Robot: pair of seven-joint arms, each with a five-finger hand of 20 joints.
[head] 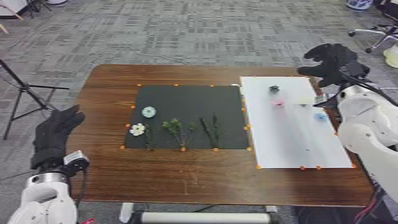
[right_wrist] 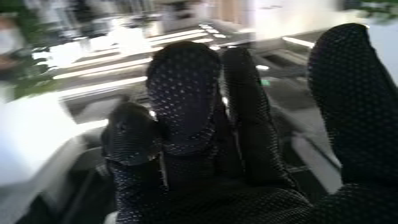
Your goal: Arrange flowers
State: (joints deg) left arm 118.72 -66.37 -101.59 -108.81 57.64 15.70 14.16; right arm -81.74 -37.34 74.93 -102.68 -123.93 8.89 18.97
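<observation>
Tripod (head: 25, 86) L of tbl (head: 178, 185), L hand (head: 55, 136) open/empty, R hand (head: 334, 62) part open/empty nr white sheet (head: 293, 137).

Head: you're looking forward-down, high over the table (head: 169, 175) | right wrist: peering roomward past the close right hand (head: 338, 64) | sharing: that hand
</observation>
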